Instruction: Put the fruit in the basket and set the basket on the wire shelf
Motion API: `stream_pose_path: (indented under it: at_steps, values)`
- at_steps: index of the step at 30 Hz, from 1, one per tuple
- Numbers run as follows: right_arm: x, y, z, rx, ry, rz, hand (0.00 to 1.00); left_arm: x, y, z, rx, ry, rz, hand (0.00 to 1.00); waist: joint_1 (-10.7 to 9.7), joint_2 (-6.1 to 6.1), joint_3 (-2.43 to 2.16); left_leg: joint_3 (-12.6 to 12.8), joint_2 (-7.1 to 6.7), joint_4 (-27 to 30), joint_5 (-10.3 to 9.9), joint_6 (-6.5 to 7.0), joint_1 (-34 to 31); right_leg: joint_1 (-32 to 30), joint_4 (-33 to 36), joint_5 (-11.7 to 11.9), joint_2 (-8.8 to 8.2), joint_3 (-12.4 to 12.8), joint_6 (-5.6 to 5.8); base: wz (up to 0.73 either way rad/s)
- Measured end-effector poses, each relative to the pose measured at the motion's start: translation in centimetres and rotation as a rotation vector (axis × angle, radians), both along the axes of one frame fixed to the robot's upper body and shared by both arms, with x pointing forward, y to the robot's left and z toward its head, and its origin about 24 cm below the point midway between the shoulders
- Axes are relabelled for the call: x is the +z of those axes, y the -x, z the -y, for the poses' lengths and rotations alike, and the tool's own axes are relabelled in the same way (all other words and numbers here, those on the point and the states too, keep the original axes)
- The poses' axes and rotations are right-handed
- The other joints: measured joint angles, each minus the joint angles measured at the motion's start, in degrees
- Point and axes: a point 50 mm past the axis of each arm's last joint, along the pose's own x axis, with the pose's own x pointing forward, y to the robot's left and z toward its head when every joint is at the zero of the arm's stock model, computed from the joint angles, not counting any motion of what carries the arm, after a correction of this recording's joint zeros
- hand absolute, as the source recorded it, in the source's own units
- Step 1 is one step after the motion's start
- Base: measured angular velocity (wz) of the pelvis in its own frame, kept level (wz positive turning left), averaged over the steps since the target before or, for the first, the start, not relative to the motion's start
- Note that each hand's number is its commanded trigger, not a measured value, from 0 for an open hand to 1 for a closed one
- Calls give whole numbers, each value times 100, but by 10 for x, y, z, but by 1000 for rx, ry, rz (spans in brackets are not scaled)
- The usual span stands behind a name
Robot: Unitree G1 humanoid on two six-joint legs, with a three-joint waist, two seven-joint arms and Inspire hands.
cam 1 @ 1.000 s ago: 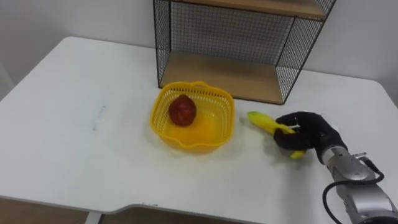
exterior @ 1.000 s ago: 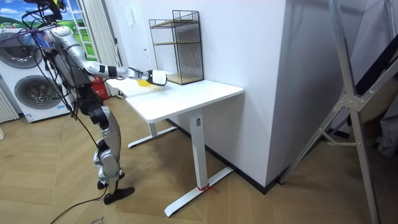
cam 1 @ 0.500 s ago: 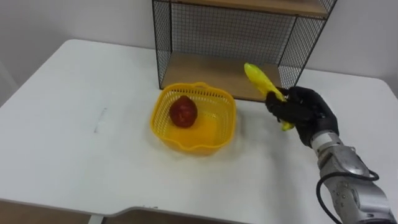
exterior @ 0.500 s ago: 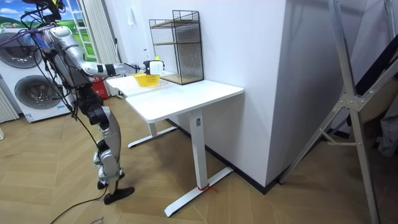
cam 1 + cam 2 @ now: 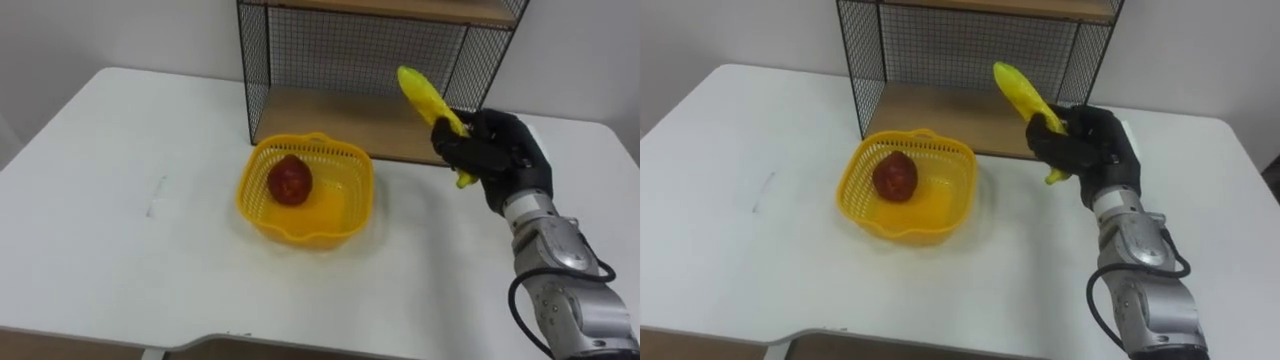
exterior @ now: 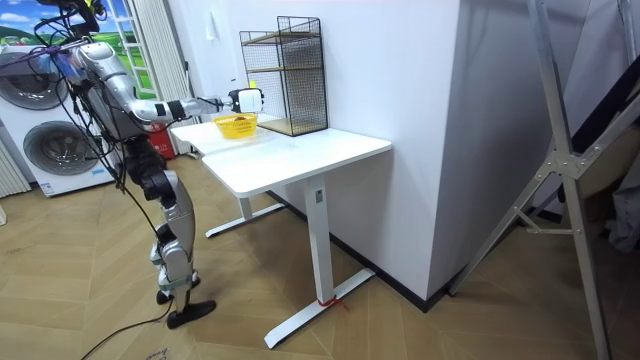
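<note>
My right hand [image 5: 492, 153] [image 5: 1082, 146] is shut on a yellow banana [image 5: 425, 101] [image 5: 1021, 95], held in the air to the right of the basket with its tip pointing up and left. The yellow plastic basket [image 5: 346, 205] [image 5: 952, 198] sits on the white table [image 5: 120, 230] in front of the wire shelf [image 5: 262, 70] [image 5: 862, 60]. A red apple [image 5: 289, 180] [image 5: 895, 175] lies inside the basket. In the room view the robot stands at the table's end with its right hand [image 6: 243, 99] raised above the table.
The wire shelf [image 6: 285, 75] has a wooden lower board [image 5: 340, 118] right behind the basket and an upper board above. Bare tabletop spreads to the left and front. The table's front edge [image 5: 230, 335] is near.
My right hand lifted the banana from the tabletop up into the air, and it now sits slightly higher, in front of the shelf. Basket and apple stayed put.
</note>
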Motion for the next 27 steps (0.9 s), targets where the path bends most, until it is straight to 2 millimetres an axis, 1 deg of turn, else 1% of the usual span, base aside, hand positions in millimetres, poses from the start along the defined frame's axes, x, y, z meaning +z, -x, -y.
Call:
stream_pose_path:
  at_steps: [3,6,11,16,20,25,27]
  values:
    - [2,0,0,0,11,8,100,0,-1,0,-2,0,3,0,12,-11,1,3,3,1,0,0,-7,-7,0,0,-9,-6,0,0]
    - [8,-1,-2,9,46,33,100,0,-2,0,-4,3,7,0,15,-10,1,14,7,7,0,0,-12,-8,3,0,-25,-30,0,0]
    - [21,-2,-14,69,177,103,100,0,-8,1,-11,4,22,0,31,8,10,17,11,-10,0,0,-11,-15,10,0,-22,-62,0,0]
    - [33,-3,-24,114,279,155,100,1,-16,1,-23,5,51,0,147,-5,1,16,8,11,0,-1,-85,-90,25,0,-11,-70,0,0]
    - [33,-3,-29,142,333,158,100,1,-19,2,-35,7,60,0,180,-24,1,5,6,36,1,-1,-96,-88,23,0,-23,-76,0,0]
    - [33,-4,-32,178,373,156,100,1,-16,2,-34,9,51,0,204,-91,38,5,10,40,1,-1,-91,-89,22,0,-31,-65,0,0]
    - [32,-3,-33,197,372,154,100,1,-16,2,-34,10,51,0,201,-102,38,6,10,48,1,-1,-100,-90,23,0,-31,-68,0,0]
